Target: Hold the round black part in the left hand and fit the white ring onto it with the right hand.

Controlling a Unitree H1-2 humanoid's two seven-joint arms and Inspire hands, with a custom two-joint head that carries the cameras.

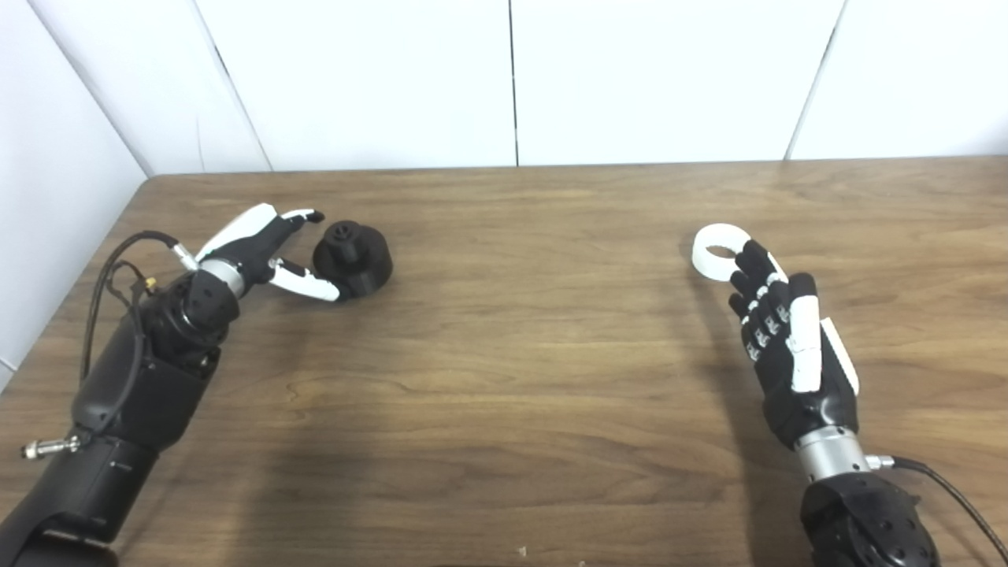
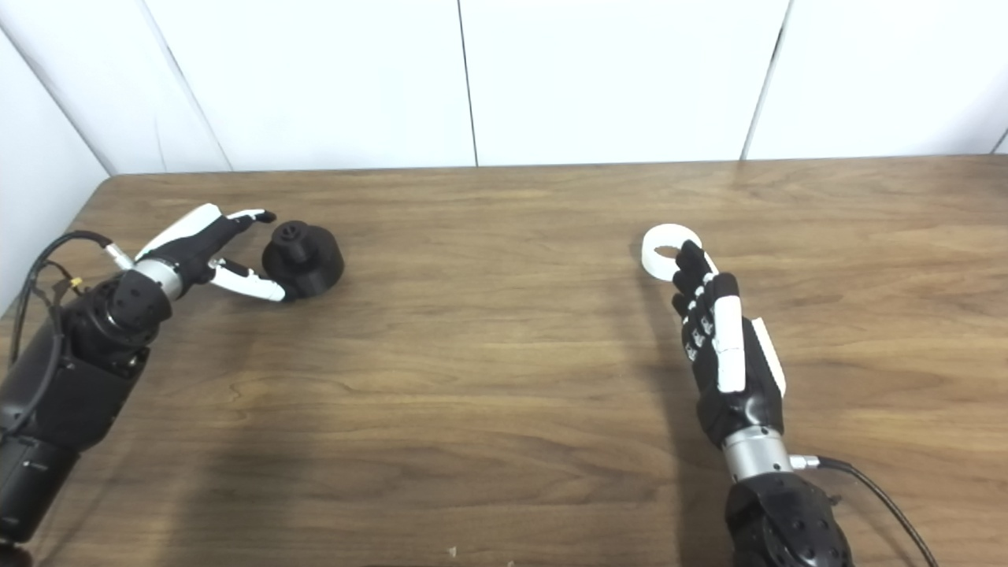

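Note:
The round black part [image 1: 352, 258] stands on the wooden table [image 1: 535, 339] at the far left, with a small hub on top. My left hand [image 1: 256, 252] is open just left of it. Its fingers [image 1: 303, 214] end near the part's left edge and its thumb tip lies against the near side of the base. The white ring [image 1: 705, 266] lies flat on the table at the right. My right hand [image 1: 787, 346] is open just to the near side of it, fingers stretched out, with its fingertips [image 1: 752, 256] over the ring's near right edge. Neither hand holds anything.
White wall panels [image 1: 512, 79] stand along the table's far edge and its left side. Cables run along both wrists, the left [image 1: 118, 260] and the right [image 1: 945, 488]. A broad stretch of bare wood lies between the two hands.

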